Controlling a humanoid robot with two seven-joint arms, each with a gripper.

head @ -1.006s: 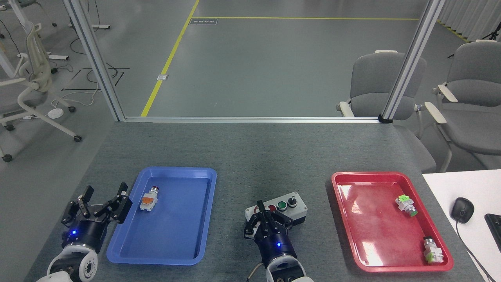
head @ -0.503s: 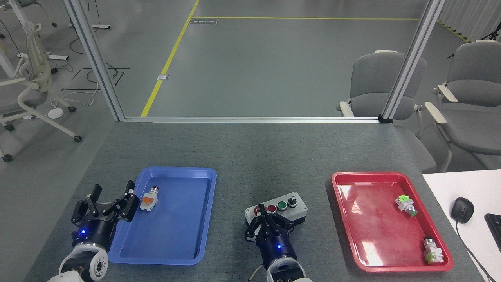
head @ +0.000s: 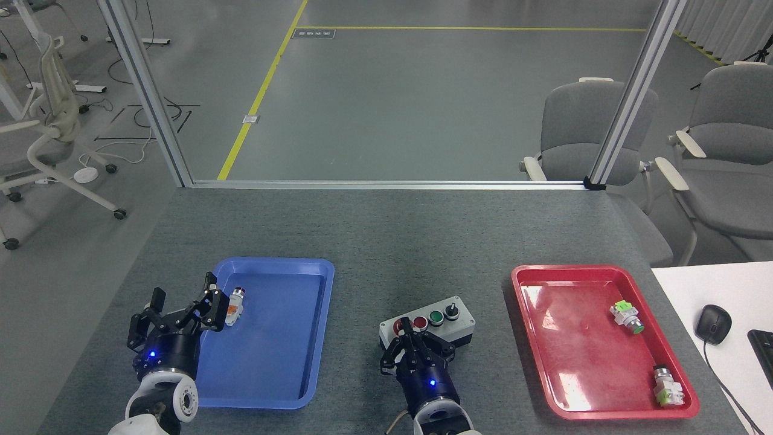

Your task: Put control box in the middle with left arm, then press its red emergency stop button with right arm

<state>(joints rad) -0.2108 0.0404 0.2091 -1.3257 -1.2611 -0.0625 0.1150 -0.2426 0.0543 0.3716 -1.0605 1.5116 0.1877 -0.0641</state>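
Observation:
The light-grey control box (head: 445, 324) lies on the dark-grey tabletop between the two trays, the middle (head: 386, 266) of which stretches behind it. Along its top run a black knob, a green button and a small red button. The red emergency stop button (head: 398, 327) sits at its left end, partly hidden by my right gripper (head: 411, 330). That gripper's fingers are together, tips pointing at the button's near side. My left gripper (head: 184, 300) stands open over the blue tray's left rim, empty.
A blue tray (head: 314, 338) at the left holds a small orange-and-white push-button (head: 235, 304), right beside my left fingers. A red tray (head: 580, 356) at the right holds two green-and-white button parts (head: 627, 317). A white desk with a mouse (head: 712, 324) adjoins on the right.
My left gripper has moved right and forward, from beside the blue tray to over its left rim. My right gripper has come down slightly, showing more of the big red button.

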